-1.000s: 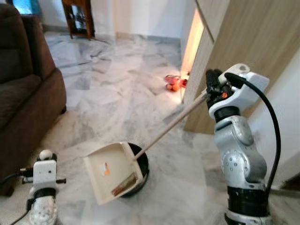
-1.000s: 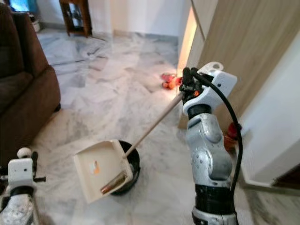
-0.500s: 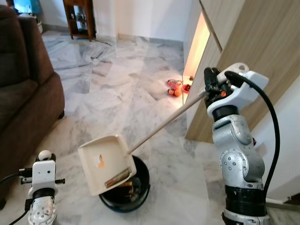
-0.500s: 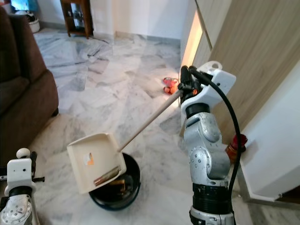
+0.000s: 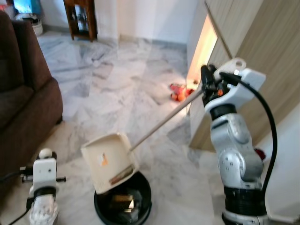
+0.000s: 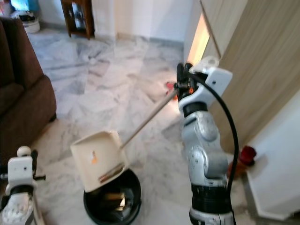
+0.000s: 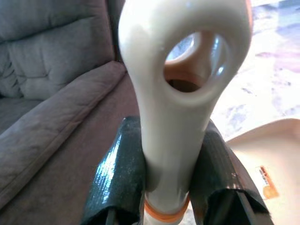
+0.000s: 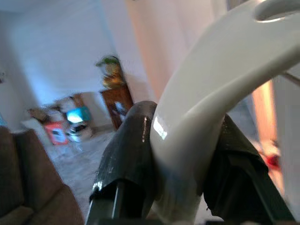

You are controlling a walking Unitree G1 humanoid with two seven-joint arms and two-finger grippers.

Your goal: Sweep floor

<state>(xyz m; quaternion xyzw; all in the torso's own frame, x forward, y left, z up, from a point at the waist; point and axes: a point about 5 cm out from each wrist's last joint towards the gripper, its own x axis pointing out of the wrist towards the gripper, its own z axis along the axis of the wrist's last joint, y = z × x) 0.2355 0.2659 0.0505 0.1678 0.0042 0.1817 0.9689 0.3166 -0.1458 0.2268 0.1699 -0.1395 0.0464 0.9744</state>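
My right gripper (image 5: pixel 208 85) is shut on the top of a long pale dustpan handle (image 5: pixel 164 119), with black fingers (image 8: pixel 129 154) clamped on both sides of it. The cream dustpan (image 5: pixel 110 161) hangs tilted just above a round black bin (image 5: pixel 123 204). A brown piece of debris (image 5: pixel 119 176) lies at the pan's lower edge, and more debris lies inside the bin. At the lower left, my left gripper (image 7: pixel 166 187) is shut on a cream handle with a hanging hole (image 7: pixel 178 70); its rounded end (image 5: pixel 45 153) pokes up above the wrist.
A brown sofa (image 5: pixel 23 103) stands on the left. A wood-panelled wall (image 5: pixel 253 47) rises on the right, with orange toys (image 5: pixel 180 92) on the marble floor at its base and a red object (image 6: pixel 246 153) by the white wall. A wooden stand (image 5: pixel 79 18) is at the back.
The dustpan still hangs over the bin at about the same height. The head camera has shifted. The left arm has moved along with the robot.
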